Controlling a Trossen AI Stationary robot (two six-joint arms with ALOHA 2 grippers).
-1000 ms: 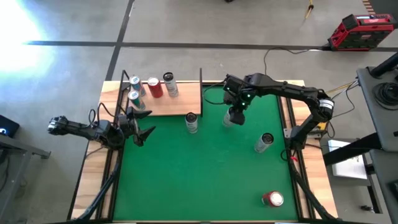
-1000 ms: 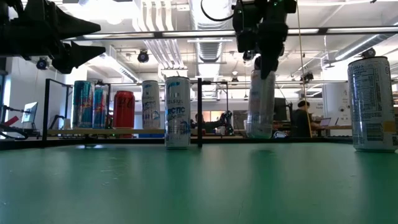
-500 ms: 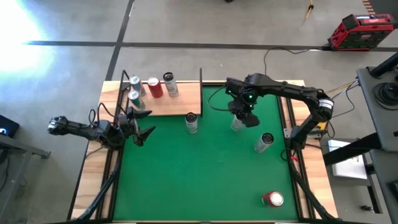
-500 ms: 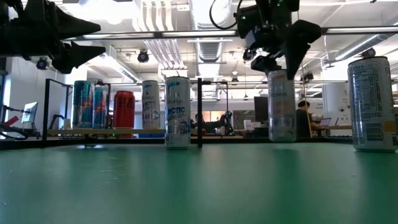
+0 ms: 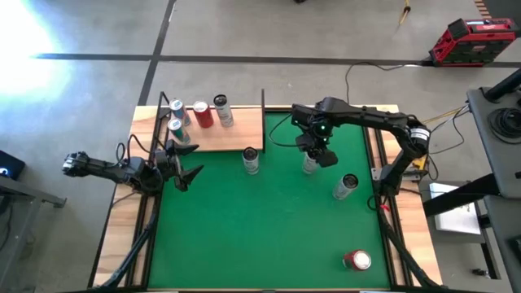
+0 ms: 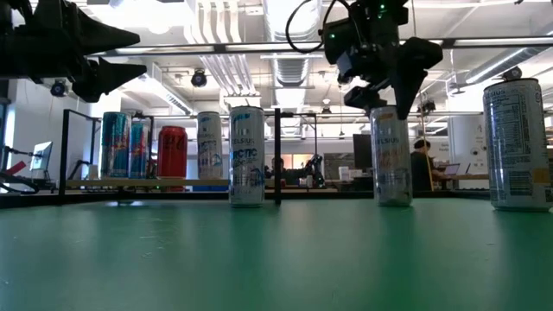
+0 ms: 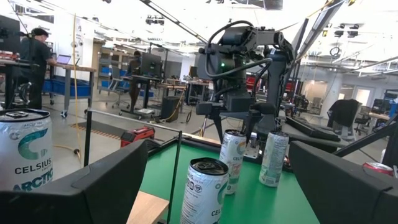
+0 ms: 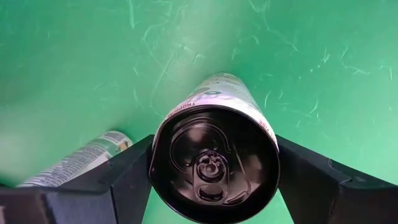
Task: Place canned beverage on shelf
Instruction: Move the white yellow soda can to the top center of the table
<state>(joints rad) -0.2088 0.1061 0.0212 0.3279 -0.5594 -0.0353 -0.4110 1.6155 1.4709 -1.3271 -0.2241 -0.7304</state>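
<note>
right gripper astride a slim can on the green mat

the right gripper (image 5: 317,152) hangs over the far middle of the green mat (image 5: 269,220), pointing straight down at an upright slim can (image 5: 309,164). in the right wrist view its two dark fingers (image 8: 127,171) flank the can's black top, one on each side; whether the pads press the can or stand just off it cannot be told. in the low view the can (image 6: 390,155) stands with its base on the mat and the gripper (image 6: 380,82) sits around its top.

the shelf (image 5: 213,129), a light-wood board with thin black rods, lies at the far left corner of the table. four cans stand on it: two blue-and-silver cans (image 5: 175,118) at its left, a red can (image 5: 202,114) and a silver can (image 5: 222,110) beside that. another white-and-blue can (image 5: 251,159) stands on the mat just off the shelf's near right corner.

further right on the mat a silver can (image 5: 345,186) stands alone, and a red can (image 5: 356,260) sits near the near right corner.

the left gripper (image 5: 186,163) waits at the table's left edge, just in front of the shelf, its fingers spread apart and empty.
</note>
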